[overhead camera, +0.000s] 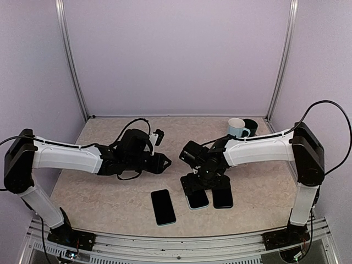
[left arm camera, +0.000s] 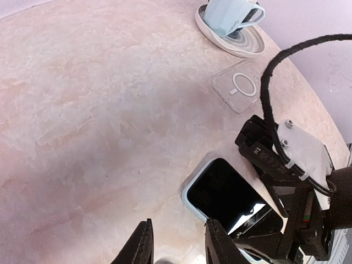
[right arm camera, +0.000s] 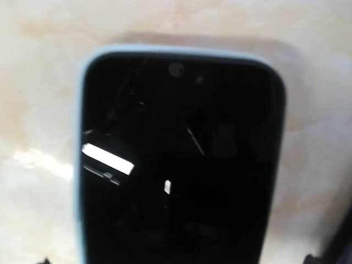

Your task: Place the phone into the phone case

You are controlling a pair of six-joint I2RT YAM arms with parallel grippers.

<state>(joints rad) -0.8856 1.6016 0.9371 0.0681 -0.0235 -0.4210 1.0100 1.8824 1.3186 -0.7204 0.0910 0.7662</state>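
A black phone in a light blue case (right arm camera: 181, 159) fills the right wrist view and lies flat on the table. It is the middle one (overhead camera: 197, 198) of three phones in the top view, and it also shows in the left wrist view (left arm camera: 220, 192). My right gripper (overhead camera: 201, 183) hovers low over it, and its fingertips just show at the bottom corners, wide of the phone's edges. A clear phone case (left arm camera: 237, 86) with a white ring lies empty farther back. My left gripper (left arm camera: 179, 242) is open and empty, just left of this phone.
A phone in a teal case (overhead camera: 163, 207) lies near the front, and a dark phone (overhead camera: 222, 197) lies right of the middle one. A pale blue cup (left arm camera: 228, 16) stands on a saucer (left arm camera: 247, 47) at the back right (overhead camera: 236, 127). The right arm's cable (left arm camera: 269, 82) arcs nearby.
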